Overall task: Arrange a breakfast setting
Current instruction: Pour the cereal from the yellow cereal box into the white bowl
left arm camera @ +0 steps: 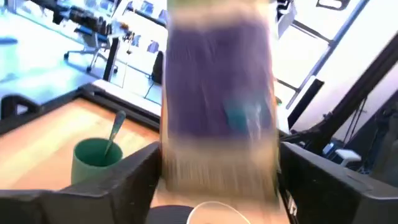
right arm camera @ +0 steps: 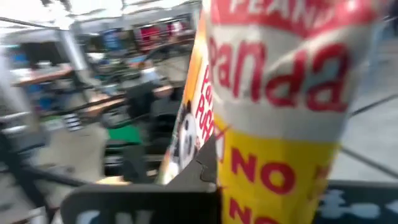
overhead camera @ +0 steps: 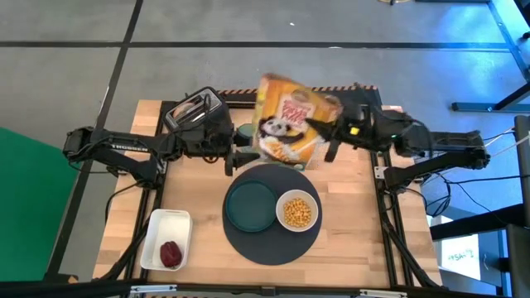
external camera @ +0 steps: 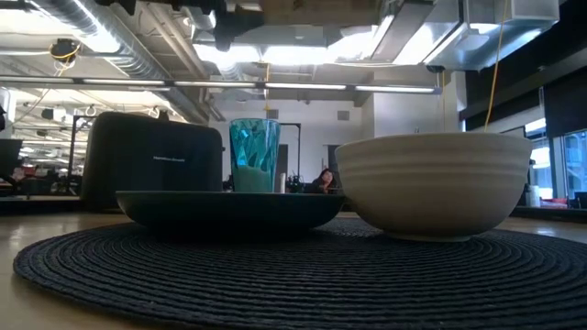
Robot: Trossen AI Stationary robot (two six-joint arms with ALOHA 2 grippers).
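The yellow-brown cereal box point(overhead camera: 290, 122) hangs tilted above the table's far middle, between both grippers. My left gripper point(overhead camera: 238, 157) is at its lower left corner and my right gripper point(overhead camera: 325, 128) is at its right edge. Nearer lies the round dark-grey mat point(overhead camera: 273, 244) with the teal plate point(overhead camera: 251, 205) and the white bowl point(overhead camera: 297, 211) of cereal on it. The small dark-green cup point(left arm camera: 94, 160) with a spoon stands on the table by the left gripper. The pale-teal tumbler point(external camera: 254, 154) shows behind the plate in the low view. The dark-red fruit point(overhead camera: 171, 254) lies in the white tray. The bagel is out of view. My left gripper has the box's narrow purple side point(left arm camera: 217, 124) between its two fingers point(left arm camera: 127, 180), which have opened and let go of the box. The fingers come level from the table's left. The box is clear of the table. My right gripper has the box's edge point(right arm camera: 267, 168) between its fingers point(right arm camera: 143, 199), coming level from the table's right. The box is tilted and lifted clear; the box hides the exact place of contact.
The black toaster point(overhead camera: 195, 112) stands at the far left, beside the left arm. The white rectangular tray point(overhead camera: 166, 240) lies near the front left edge. Bare wood shows at the right of the mat point(overhead camera: 373, 223).
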